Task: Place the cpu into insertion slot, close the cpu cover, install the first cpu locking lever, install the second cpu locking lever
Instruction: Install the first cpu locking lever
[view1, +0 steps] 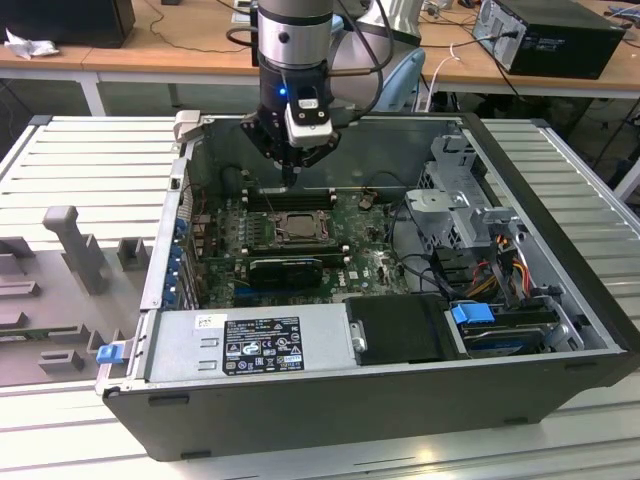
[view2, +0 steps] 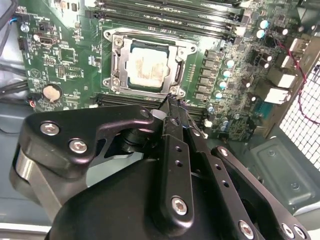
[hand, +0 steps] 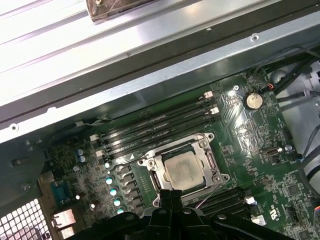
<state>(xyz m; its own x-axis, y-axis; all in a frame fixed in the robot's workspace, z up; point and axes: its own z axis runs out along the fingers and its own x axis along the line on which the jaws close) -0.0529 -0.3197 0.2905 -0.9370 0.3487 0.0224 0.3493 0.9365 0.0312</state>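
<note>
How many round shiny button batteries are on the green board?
1. The button battery sits on the green board, apart from the cpu. More could be hidden behind the fingers.

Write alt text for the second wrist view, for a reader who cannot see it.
The cpu sits in the insertion slot with the silvery cpu cover lying flat around it, on a green motherboard. The black gripper, its fingers pressed together, points at the cover's near corner; contact cannot be told.

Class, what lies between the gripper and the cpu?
The metal rim of the cover lies between the gripper and the cpu, as the second wrist view shows.
</note>
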